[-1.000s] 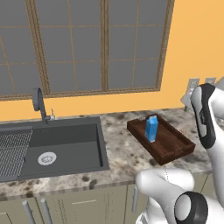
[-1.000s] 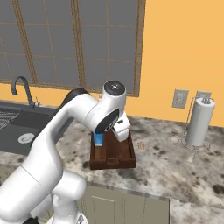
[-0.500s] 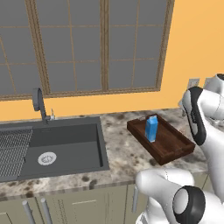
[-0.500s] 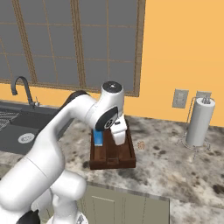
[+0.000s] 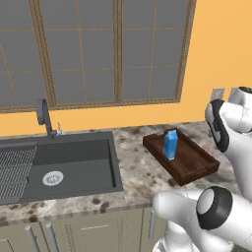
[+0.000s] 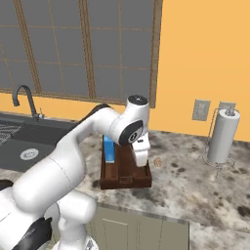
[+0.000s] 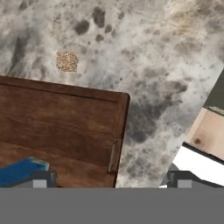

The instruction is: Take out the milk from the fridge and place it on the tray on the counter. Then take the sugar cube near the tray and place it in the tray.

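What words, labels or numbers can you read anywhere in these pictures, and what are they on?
There is no text that can be read.
The milk standing in the tray has a lighter panel, but no letters show on it.
The sugar cube on the counter bears only speckles.
The paper towel roll is plain white.

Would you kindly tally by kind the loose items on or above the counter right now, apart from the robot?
Trays: 1, the tray
Cartons: 1, the milk, upright in the tray
Sugar cubes: 1, the sugar cube, on the counter beside the tray
Paper towel rolls: 1, the paper towel roll on its stand
Total: 4
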Tool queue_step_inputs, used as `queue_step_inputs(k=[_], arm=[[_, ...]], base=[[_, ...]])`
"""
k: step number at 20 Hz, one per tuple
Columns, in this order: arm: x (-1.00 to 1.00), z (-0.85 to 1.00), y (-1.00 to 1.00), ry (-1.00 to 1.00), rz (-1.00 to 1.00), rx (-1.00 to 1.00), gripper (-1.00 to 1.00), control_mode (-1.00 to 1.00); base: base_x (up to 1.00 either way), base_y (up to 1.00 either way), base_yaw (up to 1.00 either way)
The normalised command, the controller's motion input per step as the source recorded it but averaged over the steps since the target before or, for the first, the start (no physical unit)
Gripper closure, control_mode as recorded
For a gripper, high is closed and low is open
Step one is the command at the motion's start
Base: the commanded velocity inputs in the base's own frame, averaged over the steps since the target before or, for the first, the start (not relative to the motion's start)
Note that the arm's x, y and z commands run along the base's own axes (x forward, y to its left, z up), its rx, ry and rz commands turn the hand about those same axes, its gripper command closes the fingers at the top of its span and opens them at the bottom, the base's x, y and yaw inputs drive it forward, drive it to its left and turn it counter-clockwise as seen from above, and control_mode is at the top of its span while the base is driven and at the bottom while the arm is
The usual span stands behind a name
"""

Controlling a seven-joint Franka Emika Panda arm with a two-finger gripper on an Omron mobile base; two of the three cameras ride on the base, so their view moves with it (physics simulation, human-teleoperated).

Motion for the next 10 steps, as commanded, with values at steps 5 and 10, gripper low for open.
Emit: queue_step_inputs(k=[5, 10], arm=[[0.24, -0.31, -0.34, 0.15, 0.0, 0.06, -1.0, -1.0], [0.43, -0.29, -0.18, 0.12, -0.03, 0.0, -1.0, -1.0]], base=[[0.0, 0.0, 0.0], [0.0, 0.0, 0.0]])
